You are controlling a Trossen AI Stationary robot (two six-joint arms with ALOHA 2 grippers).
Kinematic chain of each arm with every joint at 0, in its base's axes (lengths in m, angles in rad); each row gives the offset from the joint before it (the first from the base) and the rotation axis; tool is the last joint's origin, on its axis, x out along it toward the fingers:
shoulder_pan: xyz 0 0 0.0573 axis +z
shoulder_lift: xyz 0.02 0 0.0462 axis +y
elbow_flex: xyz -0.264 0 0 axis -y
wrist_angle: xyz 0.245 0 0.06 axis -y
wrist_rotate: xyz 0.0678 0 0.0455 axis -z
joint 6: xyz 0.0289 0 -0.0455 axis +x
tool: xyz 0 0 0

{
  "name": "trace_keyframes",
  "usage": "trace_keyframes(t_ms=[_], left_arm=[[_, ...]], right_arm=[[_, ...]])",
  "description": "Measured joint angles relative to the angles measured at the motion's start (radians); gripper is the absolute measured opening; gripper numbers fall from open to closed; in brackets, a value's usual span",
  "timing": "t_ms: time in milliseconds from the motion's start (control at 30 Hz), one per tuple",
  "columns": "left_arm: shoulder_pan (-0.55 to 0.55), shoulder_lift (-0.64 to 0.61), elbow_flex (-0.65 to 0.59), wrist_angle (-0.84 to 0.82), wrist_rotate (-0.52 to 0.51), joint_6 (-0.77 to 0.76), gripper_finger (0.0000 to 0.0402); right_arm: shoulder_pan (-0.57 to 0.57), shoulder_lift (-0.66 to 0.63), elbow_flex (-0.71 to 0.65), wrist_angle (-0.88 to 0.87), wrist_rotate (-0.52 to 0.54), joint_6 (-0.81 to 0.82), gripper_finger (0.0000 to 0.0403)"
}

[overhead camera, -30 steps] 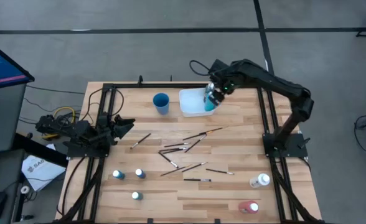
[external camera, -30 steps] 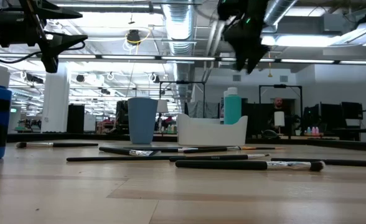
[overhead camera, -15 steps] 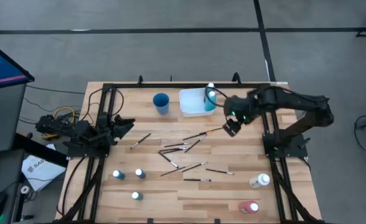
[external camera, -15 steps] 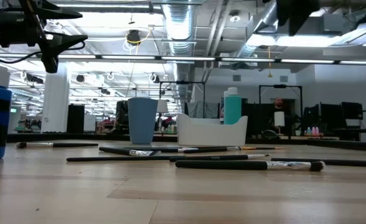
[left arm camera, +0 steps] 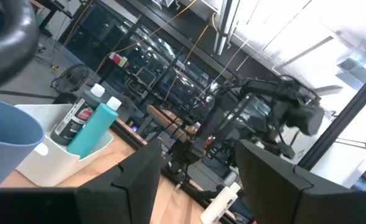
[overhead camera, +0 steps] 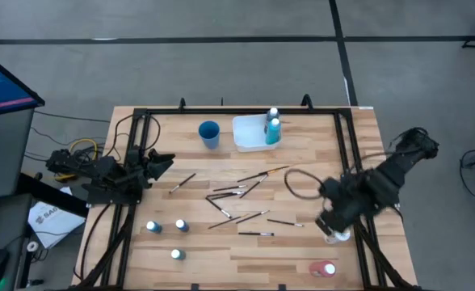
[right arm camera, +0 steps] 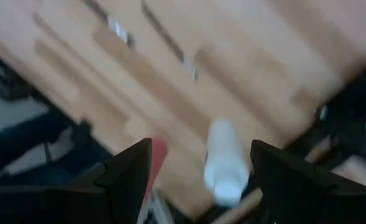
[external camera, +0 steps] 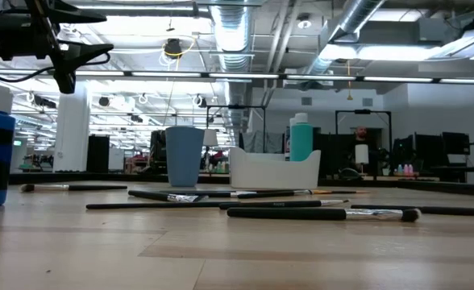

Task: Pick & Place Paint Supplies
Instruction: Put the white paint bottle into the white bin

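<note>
My right gripper [overhead camera: 329, 220] hovers open near the table's near right corner, just above a standing white bottle [overhead camera: 338, 234]. In the right wrist view that white bottle [right arm camera: 225, 163] shows ahead between the open fingers, with the red bottle [right arm camera: 158, 158] beside it. The red bottle [overhead camera: 324, 268] stands upright by the near edge. A teal bottle [overhead camera: 274, 132] and a dark bottle [overhead camera: 271, 117] stand in the white tray [overhead camera: 244, 133]. Several thin brushes [overhead camera: 237, 194] lie mid-table. Three small bottles [overhead camera: 178, 226] stand upright near left. My left gripper [overhead camera: 163, 164] waits open at the left.
A blue cup [overhead camera: 209, 133] stands left of the tray near the far edge. The right arm's base frame [overhead camera: 371, 190] rises at the right edge, close behind the white bottle. Bare wood lies between the brushes and the near edge.
My right gripper has left the tray, where the teal bottle stays standing, and swung fast toward the table's near right corner. It now hangs over the white bottle, and has gone out of the low view.
</note>
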Motion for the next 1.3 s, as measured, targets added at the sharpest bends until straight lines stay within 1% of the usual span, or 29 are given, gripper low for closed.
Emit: trace_keyframes(t_ms=[100,200,333,467,600,800,967,1167,1300], left_arm=[[0.000,0.000,0.000,0.000,0.000,0.000,0.0199],[0.000,0.000,0.000,0.000,0.000,0.000,0.0199],[0.000,0.000,0.000,0.001,0.000,-0.004,0.0199],[0.000,0.000,0.000,0.001,0.000,-0.004,0.0199],[0.000,0.000,0.000,0.005,0.000,-0.005,0.0199],[0.000,0.000,0.000,0.007,0.000,-0.008,0.0199],[0.000,0.000,0.000,0.007,0.000,-0.004,0.0199],[0.000,0.000,0.000,0.008,0.000,-0.005,0.0199],[0.000,0.000,0.000,0.008,0.000,-0.005,0.0199]], right_arm=[[0.098,0.022,0.000,0.002,-0.019,0.096,0.0265],[0.165,0.038,-0.010,0.005,-0.032,0.171,0.0265],[0.222,0.042,-0.081,0.001,-0.126,0.264,0.0265],[0.266,0.036,-0.154,0.004,-0.144,0.348,0.0265],[0.293,0.022,-0.183,0.065,-0.144,0.380,0.0265],[0.321,0.020,-0.216,0.075,-0.128,0.400,0.0265],[0.322,0.001,-0.283,0.149,-0.115,0.389,0.0265],[0.315,-0.034,-0.322,0.152,-0.114,0.370,0.0265],[0.311,-0.058,-0.353,0.188,-0.085,0.352,0.0265]])
